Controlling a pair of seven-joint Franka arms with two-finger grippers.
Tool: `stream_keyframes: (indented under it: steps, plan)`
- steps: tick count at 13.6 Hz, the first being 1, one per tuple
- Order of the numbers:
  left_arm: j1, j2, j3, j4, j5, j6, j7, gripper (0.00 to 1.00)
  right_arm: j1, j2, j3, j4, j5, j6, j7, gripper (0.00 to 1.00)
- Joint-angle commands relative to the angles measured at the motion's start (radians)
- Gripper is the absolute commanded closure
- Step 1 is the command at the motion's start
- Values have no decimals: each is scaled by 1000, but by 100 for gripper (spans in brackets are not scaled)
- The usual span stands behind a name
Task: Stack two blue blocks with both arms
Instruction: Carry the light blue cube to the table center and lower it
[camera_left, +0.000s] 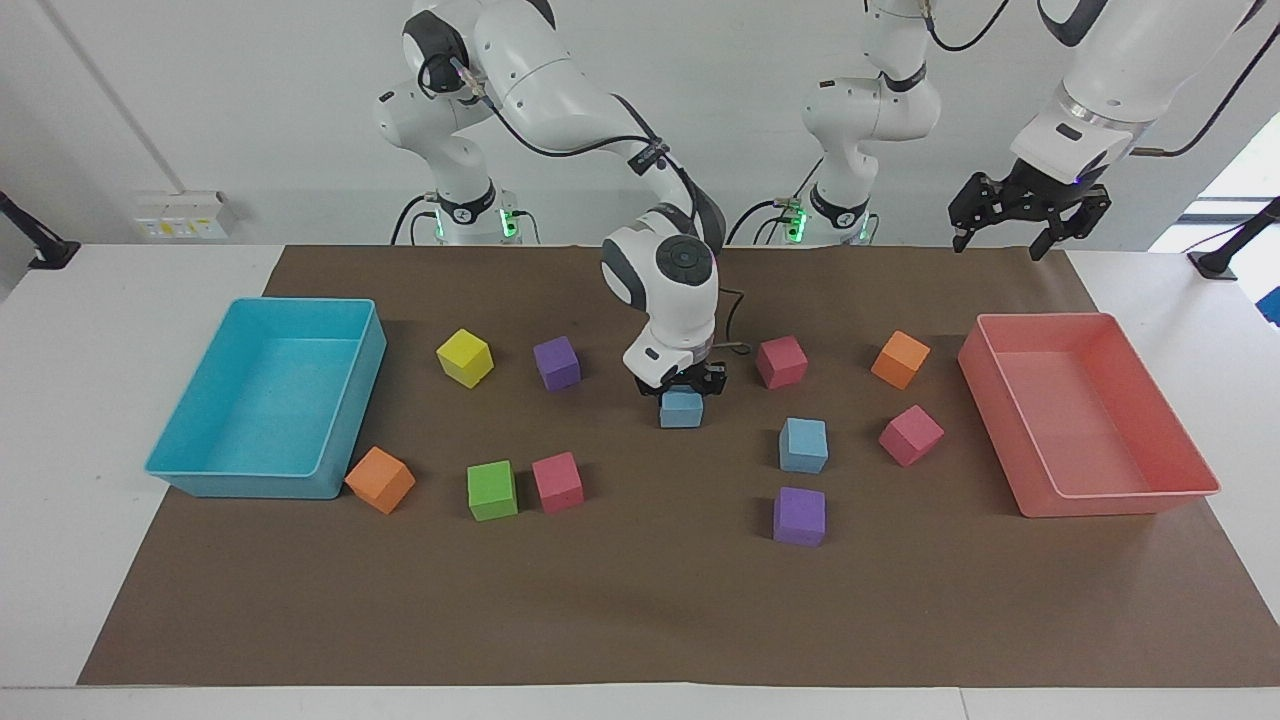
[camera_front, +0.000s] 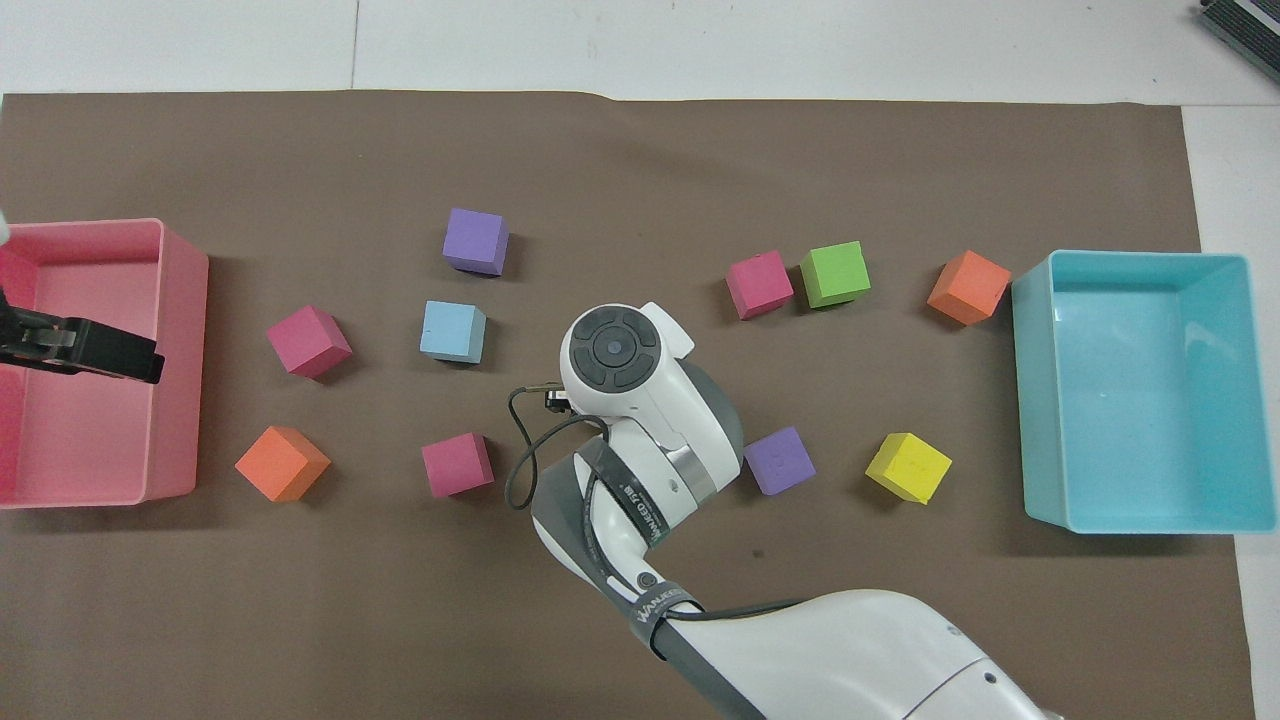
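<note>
- The right arm (camera_left: 660, 270) reaches down over the middle of the brown mat (camera_left: 640, 620) on the table (camera_left: 60, 400). Its jaws are closed on the sides of one blue block (camera_left: 681, 408).
- I cannot tell whether that block clears the mat. In the overhead view the arm's wrist hides it.
- The second blue block (camera_left: 803, 445) sits free on the mat. In the facing view it lies at about 4 o'clock from the gripped one, near it but not touching.
- Around the second blue block in the facing view, a purple cube (camera_left: 799, 516) lies at 6 o'clock. One pink cube (camera_left: 910, 435) is at 3 o'clock and another pink cube (camera_left: 781, 361) at 12 o'clock. None touches it.
- The left arm (camera_left: 1085, 110) waits with its jaws spread wide and holding nothing. They hang in the air over the pink tray (camera_left: 1090, 495).
- The cyan tray (camera_left: 240, 485) stands at the right arm's end of the table, at 9 o'clock from the gripped block in the facing view.
</note>
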Motion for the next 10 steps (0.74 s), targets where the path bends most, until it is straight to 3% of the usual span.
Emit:
stream_keyframes:
  steps: [1, 3, 4, 5, 6, 7, 10]
  plan:
    - [14, -11, -7, 2, -1, -11, 5, 0, -6, -7, 4, -19, -18, 27, 2, 100]
    - [14, -11, -7, 2, -1, -13, 2, 0, -6, -7, 4, -21, -18, 27, 2, 95]
    - [14, -11, -7, 2, -1, -11, 2, 0, -6, -5, 6, -21, -18, 28, -4, 81]
    - [14, -11, -7, 2, 0, -11, 4, 0, -6, -7, 4, -21, -18, 28, -14, 51]
    - [14, -11, -7, 2, 0, -10, 2, 0, -6, -5, 4, -21, -18, 28, -14, 10]
    - [14, -11, -7, 2, 0, -1, 1, 0, -3, -7, 4, -21, -23, 27, -14, 0]
    - [7, -9, -8, -2, -1, 59, 2, 0, 0, -24, 4, -16, -84, 10, -16, 0]
